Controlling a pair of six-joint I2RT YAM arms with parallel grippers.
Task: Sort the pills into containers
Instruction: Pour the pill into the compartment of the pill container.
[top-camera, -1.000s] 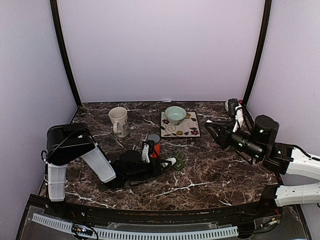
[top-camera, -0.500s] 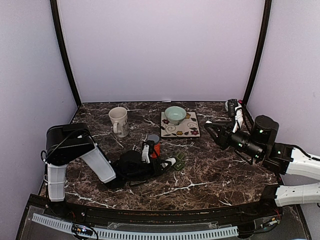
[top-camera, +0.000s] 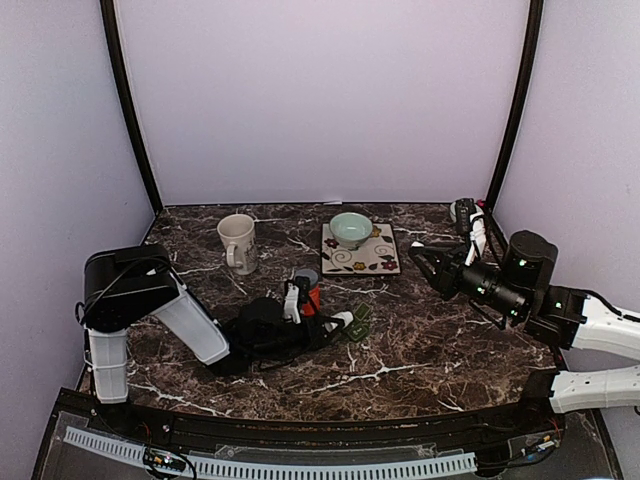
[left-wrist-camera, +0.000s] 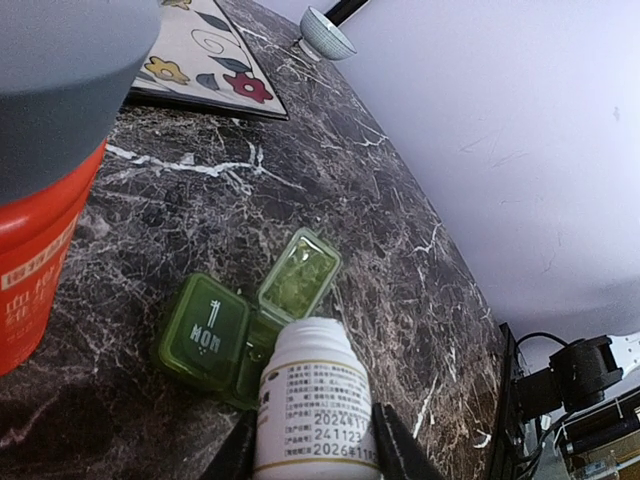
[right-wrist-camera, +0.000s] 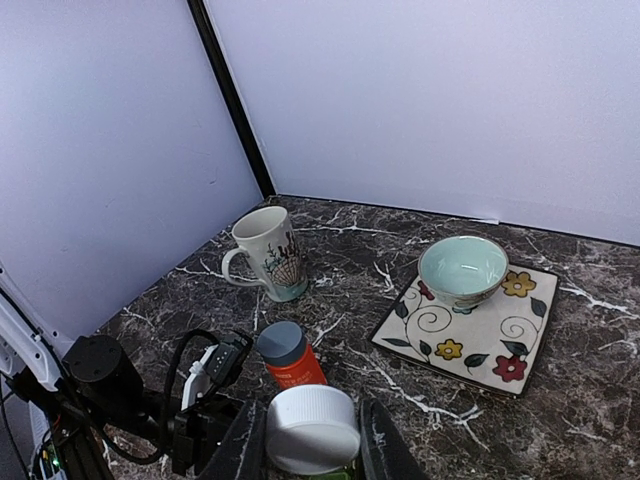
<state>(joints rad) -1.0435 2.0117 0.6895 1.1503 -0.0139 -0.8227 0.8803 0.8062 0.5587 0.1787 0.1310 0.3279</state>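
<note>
Green pill-box strip (left-wrist-camera: 205, 335) sits on the worktop (left-wrist-camera: 380, 200) just ahead of the left claw (left-wrist-camera: 312, 455), long axis slanting across it. That nearer claw clamps a white bottle (left-wrist-camera: 315, 400); right claw (right-wrist-camera: 312, 432), well off, grips a white bottle (right-wrist-camera: 310, 418) cap.

The tabletop (left-wrist-camera: 330, 170) reads as dark polished marble, white veins, slight sheen. The pill-box (left-wrist-camera: 215, 335) is translucent green plastic, smooth. The white bottle (left-wrist-camera: 312, 400) is glossy plastic with a printed paper label. The bowl (right-wrist-camera: 463, 268) shows shiny ceramic glaze.
</note>
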